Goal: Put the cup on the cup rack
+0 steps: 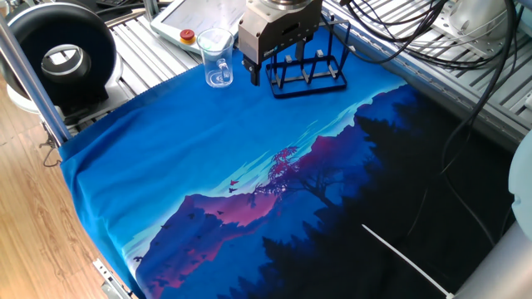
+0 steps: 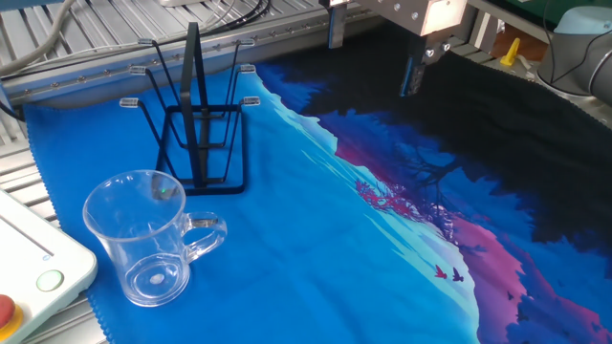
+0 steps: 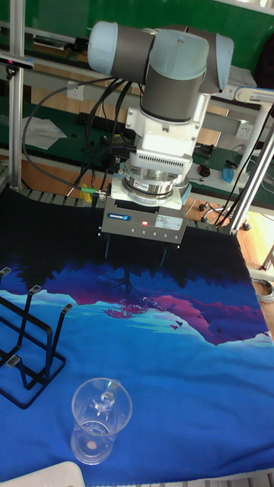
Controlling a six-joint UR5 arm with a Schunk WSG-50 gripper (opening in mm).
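place: robotics lab | signs: slatted aluminium bench [image 1: 137,46], cable bundles [image 1: 416,33], white pendant [image 1: 189,14] with red button [image 1: 189,36]
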